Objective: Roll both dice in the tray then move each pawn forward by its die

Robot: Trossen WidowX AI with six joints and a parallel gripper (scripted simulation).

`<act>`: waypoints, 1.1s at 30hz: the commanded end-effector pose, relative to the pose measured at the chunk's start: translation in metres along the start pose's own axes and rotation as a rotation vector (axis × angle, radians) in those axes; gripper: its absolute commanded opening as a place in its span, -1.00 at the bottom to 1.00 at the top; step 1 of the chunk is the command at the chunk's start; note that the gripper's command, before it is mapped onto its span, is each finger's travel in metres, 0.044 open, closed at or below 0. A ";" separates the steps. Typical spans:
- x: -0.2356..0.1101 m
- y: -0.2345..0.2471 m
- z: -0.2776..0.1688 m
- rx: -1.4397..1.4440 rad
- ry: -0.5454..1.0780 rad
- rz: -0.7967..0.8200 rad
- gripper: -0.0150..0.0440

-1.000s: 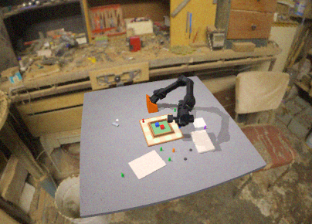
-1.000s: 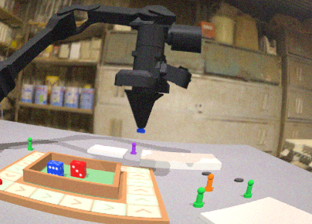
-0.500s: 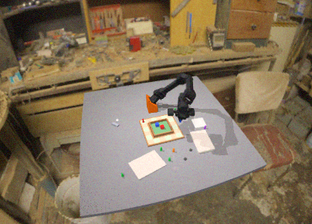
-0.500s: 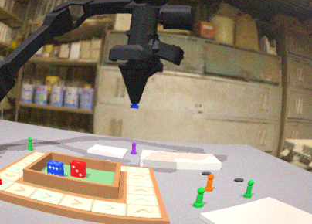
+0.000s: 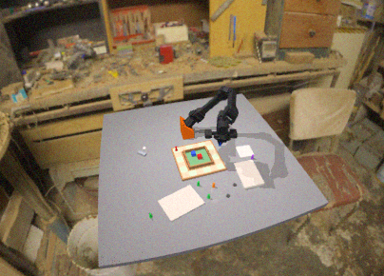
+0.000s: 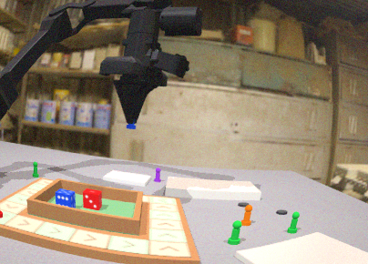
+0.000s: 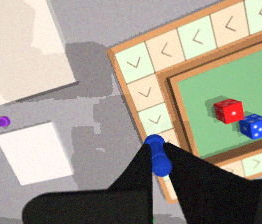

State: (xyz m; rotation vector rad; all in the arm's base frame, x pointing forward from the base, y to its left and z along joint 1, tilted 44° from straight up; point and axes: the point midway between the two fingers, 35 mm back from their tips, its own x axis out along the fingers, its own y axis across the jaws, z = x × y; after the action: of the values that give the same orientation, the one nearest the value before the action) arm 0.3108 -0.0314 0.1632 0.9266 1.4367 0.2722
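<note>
Blue pawn carried above the board

Fingers (image 6: 131, 122) clamp the blue pawn (image 7: 158, 155); next, set it on the arrowed square matching the blue die (image 6: 66, 198).

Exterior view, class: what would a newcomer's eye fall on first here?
The black gripper hangs high above the board, pinching a blue pawn. Below it, a red die and a blue die sit side by side in the green-floored tray.
</note>
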 end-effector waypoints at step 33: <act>0.047 -0.041 -0.118 0.000 0.005 -0.005 -0.49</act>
State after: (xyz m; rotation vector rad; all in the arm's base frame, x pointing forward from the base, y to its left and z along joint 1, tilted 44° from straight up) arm 0.2056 0.0148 0.1231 0.9291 1.4402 0.2713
